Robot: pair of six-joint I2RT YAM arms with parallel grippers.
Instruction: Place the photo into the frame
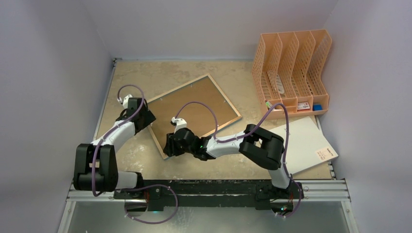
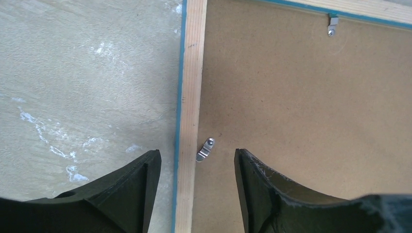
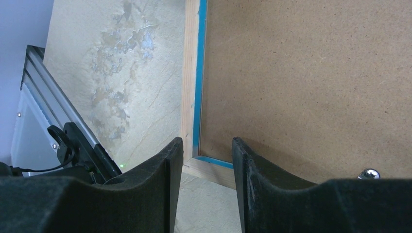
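The frame (image 1: 177,88) lies face down on the table, pale wood rear up, with the brown backing board (image 1: 194,114) set in it. The photo is not in view. My left gripper (image 1: 145,119) is open above the frame's left side. In the left wrist view its jaws (image 2: 197,160) straddle the wooden edge (image 2: 192,97) beside a metal clip (image 2: 205,149). My right gripper (image 1: 167,145) is closed on the frame's near corner. In the right wrist view the corner (image 3: 190,73) sits between its jaws (image 3: 207,143), and they hold it.
A peach file organiser (image 1: 291,68) stands at the back right. A white flat sheet (image 1: 306,143) lies at the right, near my right arm's base. A second clip (image 2: 332,25) sits on the frame's far rail. The table's metal front rail (image 3: 46,104) is close in front of the right gripper.
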